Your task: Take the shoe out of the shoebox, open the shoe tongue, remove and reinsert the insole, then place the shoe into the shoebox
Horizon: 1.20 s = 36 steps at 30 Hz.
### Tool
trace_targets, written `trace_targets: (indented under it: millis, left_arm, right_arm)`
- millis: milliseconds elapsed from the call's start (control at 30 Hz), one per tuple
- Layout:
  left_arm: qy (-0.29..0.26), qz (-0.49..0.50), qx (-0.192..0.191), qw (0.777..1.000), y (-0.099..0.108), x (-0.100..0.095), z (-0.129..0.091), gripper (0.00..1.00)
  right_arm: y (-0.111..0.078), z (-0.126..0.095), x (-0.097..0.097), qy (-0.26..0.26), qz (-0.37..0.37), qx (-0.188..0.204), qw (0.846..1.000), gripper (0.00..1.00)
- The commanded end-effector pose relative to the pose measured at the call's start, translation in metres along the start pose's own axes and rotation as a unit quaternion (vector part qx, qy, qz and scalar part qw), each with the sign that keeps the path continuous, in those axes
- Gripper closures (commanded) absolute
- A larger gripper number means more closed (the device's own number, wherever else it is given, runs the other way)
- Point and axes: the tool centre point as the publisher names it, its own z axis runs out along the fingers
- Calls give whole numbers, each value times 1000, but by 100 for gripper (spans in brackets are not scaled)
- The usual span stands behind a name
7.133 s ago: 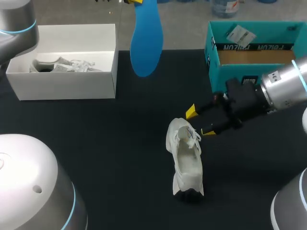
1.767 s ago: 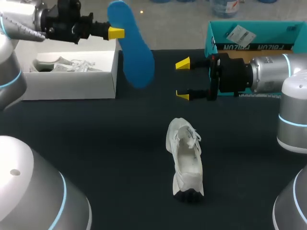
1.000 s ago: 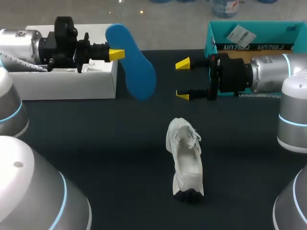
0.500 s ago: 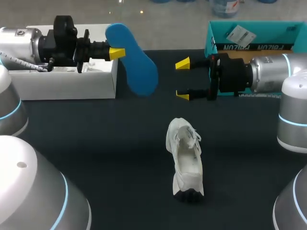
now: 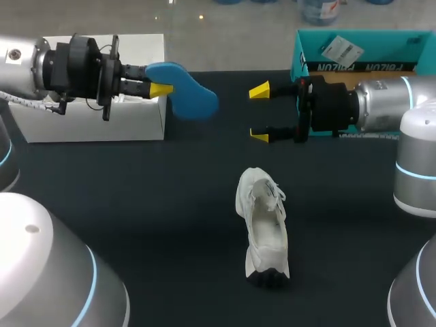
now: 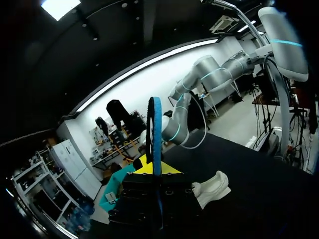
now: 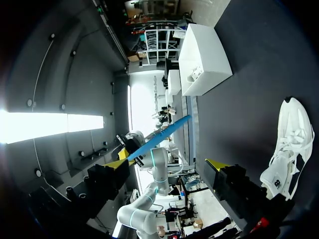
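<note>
The table [image 5: 122,204] carries the white box [image 5: 88,122] beyond and far left of the shoe [image 5: 264,225], and the teal box [image 5: 361,68] beyond and right of it. The insole [image 5: 191,99] hangs beyond and left of the shoe, clamped in the left gripper [image 5: 160,80]. The right gripper [image 5: 259,113] is directly beyond the shoe, fingers spread and empty.

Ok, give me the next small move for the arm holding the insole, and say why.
Probably carry the insole toward the right gripper, free end turning in between its fingers for a handover. The left gripper is shut on one end of it in the air by the white shoebox; the shoe lies on the table, opening up; the right gripper is open.
</note>
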Motion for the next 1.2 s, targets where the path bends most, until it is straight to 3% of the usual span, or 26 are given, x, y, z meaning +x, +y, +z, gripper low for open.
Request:
trace_targets:
  millis: [33,467,633,1200]
  left_arm:
    - [-15,72,-3,997,1,19,1,100]
    - [18,128,0,992,9,59,40,100]
    - [0,186,-13,982,1,56,49,100]
    - [-2,186,-15,982,-2,54,48,100]
  right_arm:
    - [0,1,0,-1,0,-1,1000,0]
    - [0,1,0,-1,0,-1,1000,0]
    - [0,1,0,-1,0,-1,1000,0]
    - [0,1,0,-1,0,-1,1000,0]
